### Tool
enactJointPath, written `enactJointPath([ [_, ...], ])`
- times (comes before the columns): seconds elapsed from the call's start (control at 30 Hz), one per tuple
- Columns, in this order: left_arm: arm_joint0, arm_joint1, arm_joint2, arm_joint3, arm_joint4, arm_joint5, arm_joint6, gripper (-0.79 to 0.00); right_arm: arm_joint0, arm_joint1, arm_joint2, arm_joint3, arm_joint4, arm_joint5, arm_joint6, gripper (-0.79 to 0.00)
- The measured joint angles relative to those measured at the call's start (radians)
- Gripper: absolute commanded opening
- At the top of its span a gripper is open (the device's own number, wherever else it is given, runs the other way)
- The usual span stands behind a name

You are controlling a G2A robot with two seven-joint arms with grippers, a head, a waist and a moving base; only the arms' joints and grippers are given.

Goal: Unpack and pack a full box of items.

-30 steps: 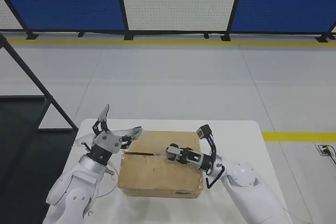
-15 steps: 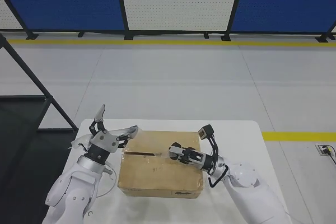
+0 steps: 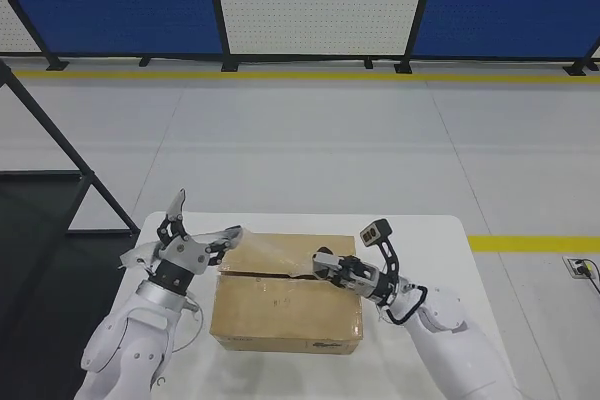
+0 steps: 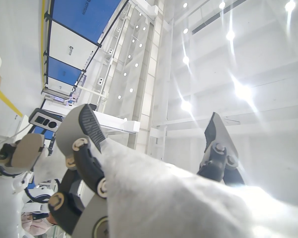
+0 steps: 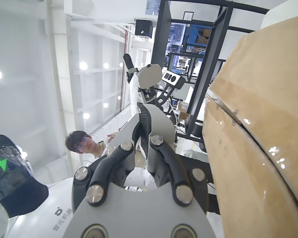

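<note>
A brown cardboard box (image 3: pixel 285 310) lies closed on the white table (image 3: pixel 435 240), its top seam showing as a dark slit; one side of it (image 5: pixel 263 105) appears in the right wrist view. A clear tape strip (image 3: pixel 280 248) spans the air above the box's far edge. My right gripper (image 3: pixel 325 263) (image 5: pixel 142 115), over the box's right part, is shut on one end of the tape (image 5: pixel 133 92). The other end clings to a finger of my left gripper (image 3: pixel 208 216) (image 4: pixel 151 125), which stands open off the box's far left corner, with tape (image 4: pixel 164 179) draped across its base.
A black metal rack (image 3: pixel 40 150) stands left of the table. A thin cable (image 3: pixel 192 322) hangs by the box's left side. Bare tabletop lies to the right of the box and behind it.
My right gripper has drawn to the right and slightly back with the tape, stretching the strip off the box. The left gripper has shifted a little left.
</note>
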Motion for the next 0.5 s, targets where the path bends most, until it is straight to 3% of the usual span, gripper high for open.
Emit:
enactJointPath([
  [0.5, 0.05, 0.013, -0.055, 0.009, 0.117, 0.01, -0.056, 0.0, 0.024, -0.013, 0.022, 0.067, 0.105, -0.006, 0.034, -0.785],
])
